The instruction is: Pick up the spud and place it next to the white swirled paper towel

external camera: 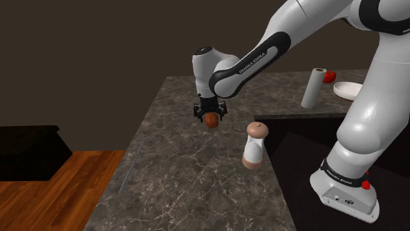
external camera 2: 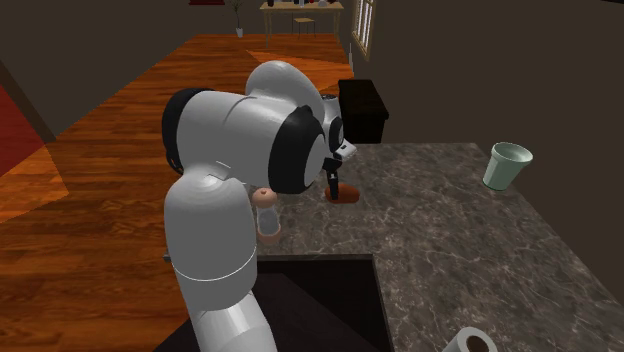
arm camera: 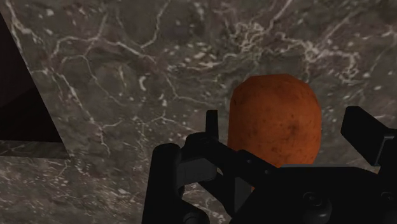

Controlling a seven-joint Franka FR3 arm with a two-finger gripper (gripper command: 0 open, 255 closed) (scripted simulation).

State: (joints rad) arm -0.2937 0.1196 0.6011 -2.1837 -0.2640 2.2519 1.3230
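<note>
Near ctr of the shoulder view, over the dark marbled counter [external camera: 197,190], the gripper [external camera: 211,117] points straight down w/ the spud [external camera: 211,122] between its open black fingers [arm camera: 366,130], not yet gripped. The wrist view backs this up: jaws are open around the spud, one finger each side, with gaps to its skin.

Progress: the gripper has reached the spud, but the grasp and lift are still to come. The spud still rests on the counter.

Left to do: grip the spud, lift it and carry it to the paper towel [external camera: 313,87], which stands upright toward the upper right of the shoulder view, well apart from the gripper and near a white plate [external camera: 346,90] and a small red item [external camera: 329,77]. A pale mill [external camera: 255,144] stands on the counter right of ctr, roughly between gripper and towel. Grasp + lift + transfer + set-down + release all remain, so only the approach is done by my reckoning.

Spud: rounded oval, orange-brown skin w/ faint dark specks, matte, no visible damage. It lies on the counter between the open fingers, lower end exposed.
</note>
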